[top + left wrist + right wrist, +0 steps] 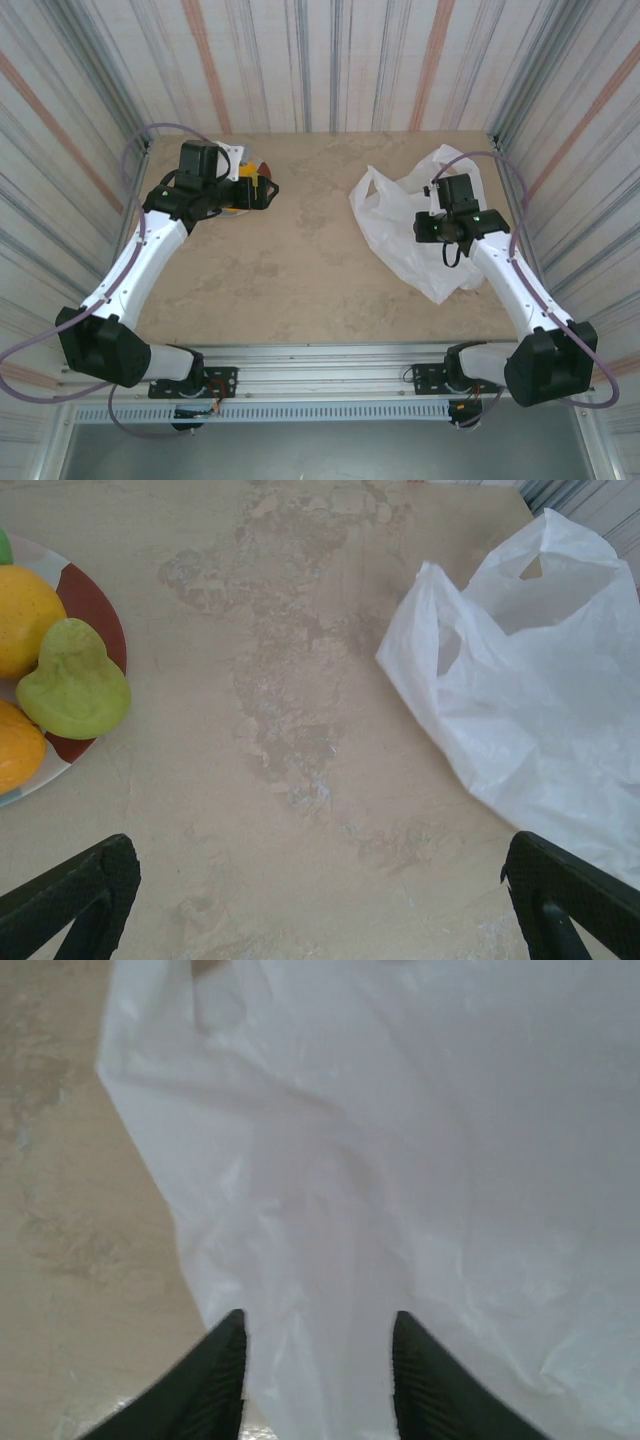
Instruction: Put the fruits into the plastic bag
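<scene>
The white plastic bag [405, 225] lies crumpled on the right of the table, its handles toward the back; the bag [540, 690] fills the right of the left wrist view. My right gripper [437, 232] hovers over the bag [400, 1160], open, with white film between its fingers [225, 1370] but not pinched. The fruits sit on a multicoloured plate [92, 605] at the back left: a yellow-green fruit [72, 685] and two orange ones [22, 615]. My left gripper [262, 190] is beside the plate, jaws wide open, its fingertips [95, 880] at the frame's bottom corners.
The tan tabletop [300, 250] stretches bare between plate and bag. Striped curtain walls close in the back and sides. An aluminium rail [320, 360] with both arm bases runs along the near edge.
</scene>
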